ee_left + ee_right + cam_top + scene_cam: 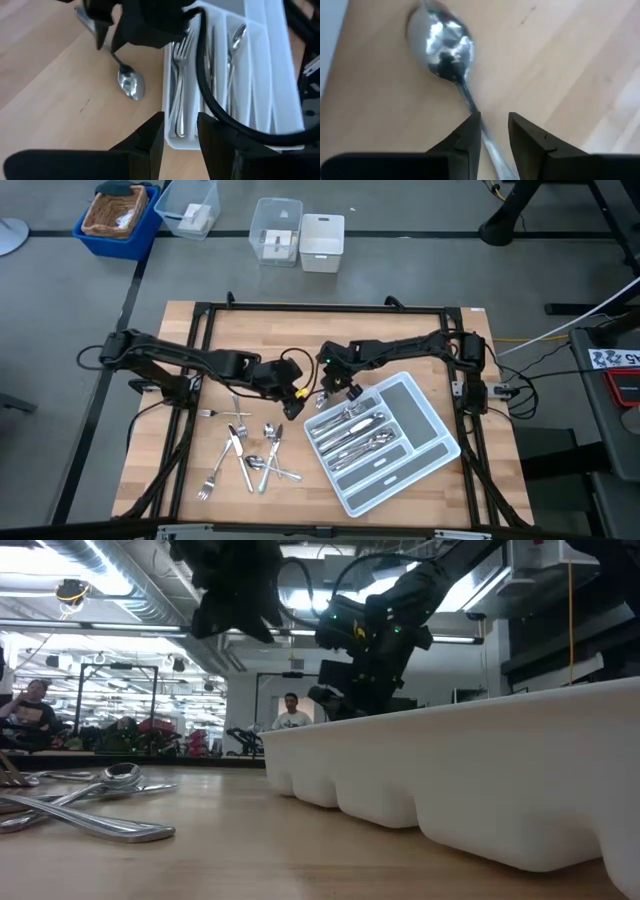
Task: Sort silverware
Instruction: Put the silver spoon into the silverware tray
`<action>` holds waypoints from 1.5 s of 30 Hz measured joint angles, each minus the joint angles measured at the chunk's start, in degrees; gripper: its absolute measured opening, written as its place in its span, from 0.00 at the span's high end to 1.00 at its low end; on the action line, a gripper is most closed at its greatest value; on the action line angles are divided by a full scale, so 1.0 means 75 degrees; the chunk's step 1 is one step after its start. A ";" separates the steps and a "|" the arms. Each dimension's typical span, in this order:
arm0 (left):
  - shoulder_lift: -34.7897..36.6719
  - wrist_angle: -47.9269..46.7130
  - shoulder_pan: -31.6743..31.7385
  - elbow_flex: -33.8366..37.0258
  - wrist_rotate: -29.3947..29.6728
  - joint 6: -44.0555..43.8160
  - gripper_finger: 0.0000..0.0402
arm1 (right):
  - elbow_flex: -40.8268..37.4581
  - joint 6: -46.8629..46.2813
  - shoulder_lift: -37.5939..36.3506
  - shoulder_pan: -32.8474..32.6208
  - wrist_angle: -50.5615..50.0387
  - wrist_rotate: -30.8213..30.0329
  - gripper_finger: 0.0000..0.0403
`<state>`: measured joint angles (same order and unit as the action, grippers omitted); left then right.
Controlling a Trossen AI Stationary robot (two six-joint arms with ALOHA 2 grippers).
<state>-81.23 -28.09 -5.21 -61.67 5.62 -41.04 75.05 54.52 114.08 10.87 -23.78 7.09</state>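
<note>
Silver and shiny, a lone spoon [442,45] is lying flat on the wooden table [400,340] just beside the far corner of the light grey cutlery tray [430,415], its bowl facing up. In the left wrist view the spoon [129,81] is running its long axis slantwise, bowl end nearest the tray's corner and handle reaching away under the right gripper [494,131]. That gripper is hovering low over the handle, its jaws spread a little with the slim handle passing between them, not visibly pinched. The left gripper [180,131] is waiting near the same corner, fingers slightly parted and holding nothing. Forks, knives and spoons are already lying lengthwise in the tray's compartments, while the loose silverware [245,455] is scattered on the table well to the left of the tray.
</note>
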 joint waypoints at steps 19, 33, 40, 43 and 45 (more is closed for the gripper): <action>0.0739 -0.0598 -0.0757 0.0000 0.1231 -0.0530 0.73 | 0.0063 0.0396 0.0196 0.0007 -0.0207 0.0172 0.75; 0.0786 -0.0617 -0.0867 -0.0003 0.1290 -0.0670 0.73 | 0.0061 0.0276 0.0452 0.0013 -0.0726 0.0447 0.79; 0.1206 -0.0546 -0.1121 -0.0003 0.1306 -0.0759 0.73 | 0.0067 -0.0360 0.0457 0.0001 -0.0940 0.0397 0.93; 0.1512 -0.0560 -0.1310 -0.0003 0.1499 -0.0760 0.73 | 0.0064 -0.0467 0.0458 -0.0005 -0.0976 0.0197 0.97; 0.1746 -0.0569 -0.1431 -0.0003 0.1725 -0.0736 0.73 | 0.0058 -0.0496 0.0458 -0.0008 -0.0978 0.0144 0.98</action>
<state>-68.14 -32.36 -15.94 -61.69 18.55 -46.56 75.48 50.80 117.51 10.81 -31.11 8.16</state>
